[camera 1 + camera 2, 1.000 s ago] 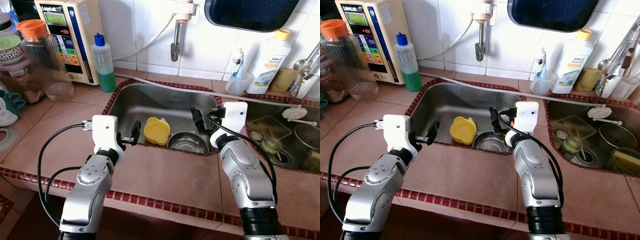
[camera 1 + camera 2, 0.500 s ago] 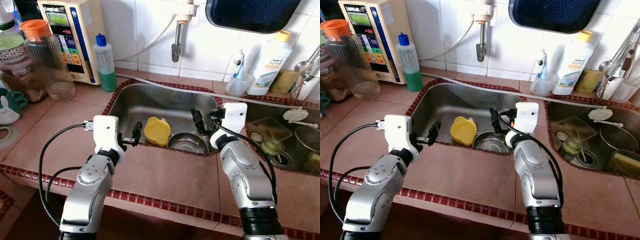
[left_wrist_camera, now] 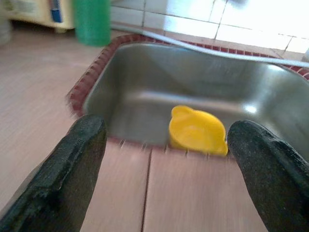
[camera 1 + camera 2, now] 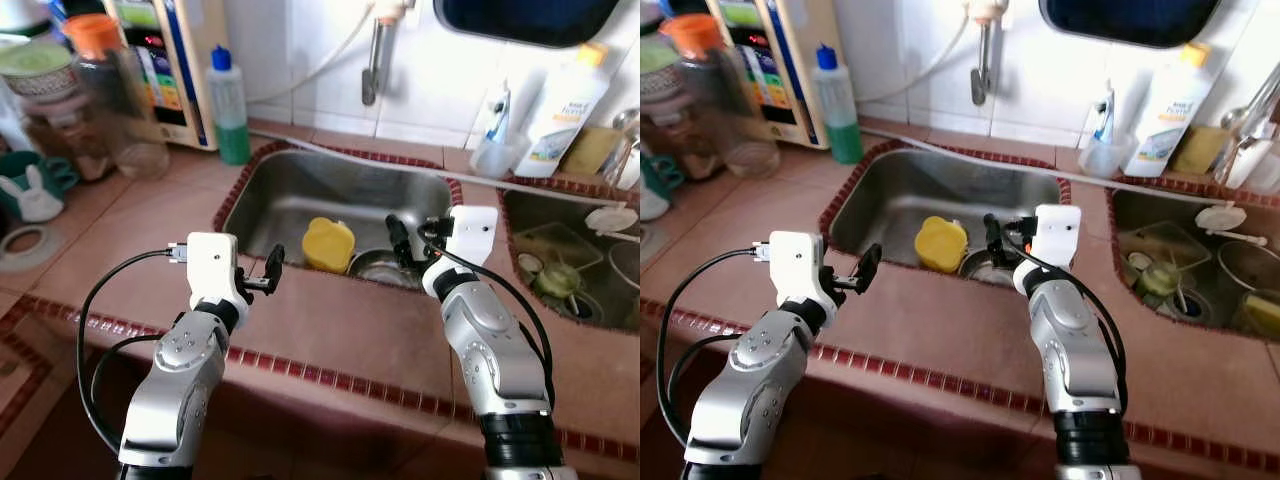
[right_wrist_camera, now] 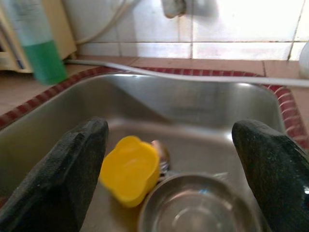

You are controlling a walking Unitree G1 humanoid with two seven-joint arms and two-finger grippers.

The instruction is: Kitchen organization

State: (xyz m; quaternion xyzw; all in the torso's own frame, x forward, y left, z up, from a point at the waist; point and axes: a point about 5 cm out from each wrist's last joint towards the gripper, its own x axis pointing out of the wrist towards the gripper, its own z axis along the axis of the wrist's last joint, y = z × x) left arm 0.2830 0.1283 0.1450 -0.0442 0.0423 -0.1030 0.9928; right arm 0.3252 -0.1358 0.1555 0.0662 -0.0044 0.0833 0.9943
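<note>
A yellow plastic cup (image 4: 328,243) lies in the steel sink (image 4: 330,190), beside a steel bowl (image 4: 378,267). My left gripper (image 4: 265,275) hovers over the counter just short of the sink's near rim, open and holding nothing. The left wrist view shows the yellow cup (image 3: 198,131) ahead between the spread fingers (image 3: 77,159). At the near right part of the sink my right gripper (image 4: 400,240) is open above the bowl. Its wrist view looks down on the yellow cup (image 5: 130,169) and the steel bowl (image 5: 198,205).
A green soap bottle (image 4: 231,105), a water purifier (image 4: 165,55) and a clear pitcher with an orange lid (image 4: 110,90) stand at the back left. A white detergent bottle (image 4: 565,95) stands at the back right. A second sink (image 4: 570,270) holding dishes lies to the right.
The whole picture has shifted and blurred, so the camera has moved back and tilted. Both arms keep the same pose at the sink, fingers still apart.
</note>
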